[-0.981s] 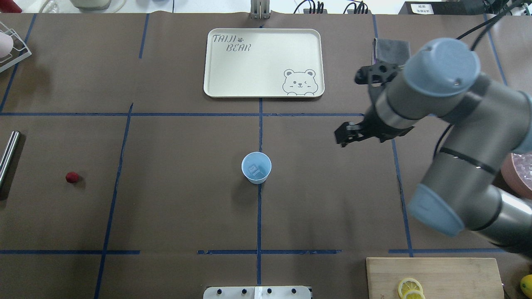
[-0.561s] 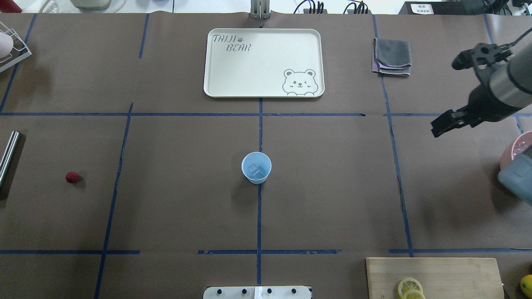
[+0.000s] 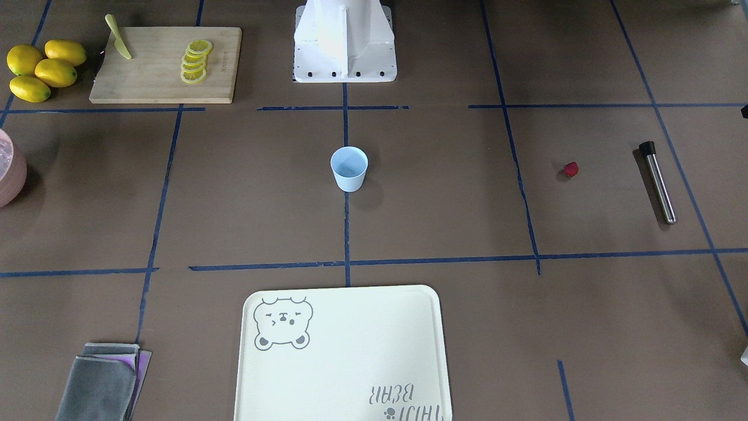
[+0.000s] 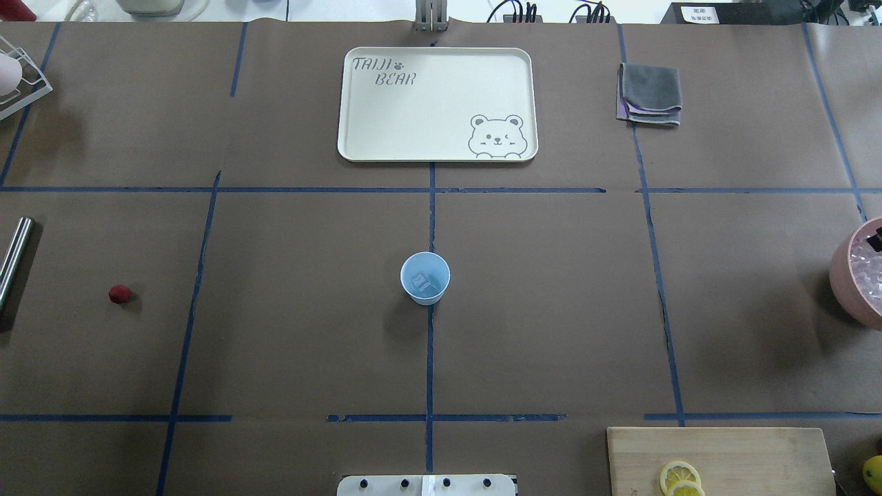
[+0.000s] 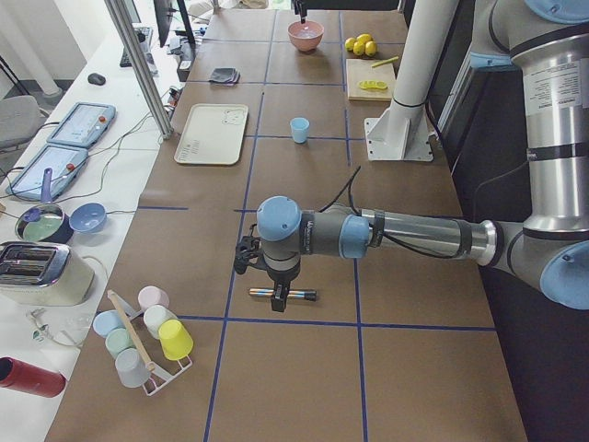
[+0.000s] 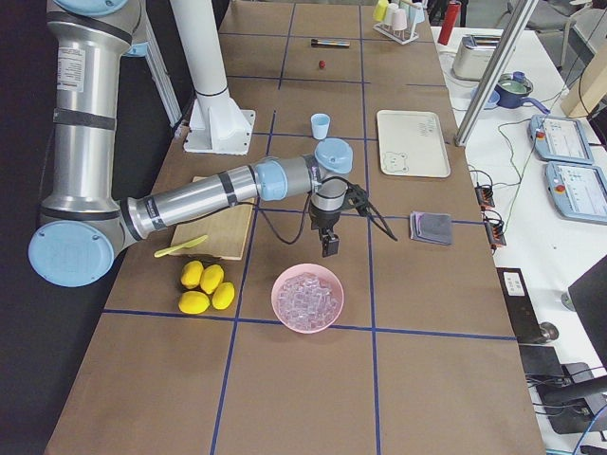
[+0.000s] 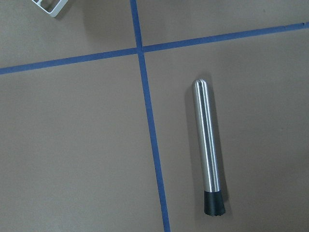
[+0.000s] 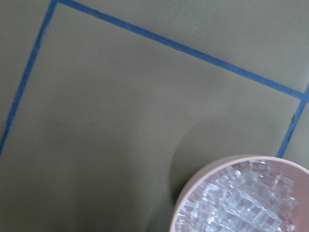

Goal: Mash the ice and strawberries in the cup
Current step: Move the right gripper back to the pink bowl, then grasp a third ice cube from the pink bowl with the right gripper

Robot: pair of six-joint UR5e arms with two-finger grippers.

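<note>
Close under the right gripper [image 6: 329,248] now lies the pink bowl [image 4: 842,282] of ice [image 8: 241,203]; it has swung there from the cup [image 4: 425,277], probably for more. Whether its jaws are apart, I cannot tell. The strawberry [image 4: 120,294] lies far to the left of the cup.

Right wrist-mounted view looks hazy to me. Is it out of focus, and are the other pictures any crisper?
Right wrist-mounted view: yes, soft all over, the pink bowl and its ice blurred, with a dim shadow beside the bowl. Left wrist-mounted view: crisp, with a bright glare streak along the metal rod. Overhead exterior view: sharp, the cup casting a faint shadow.
</note>
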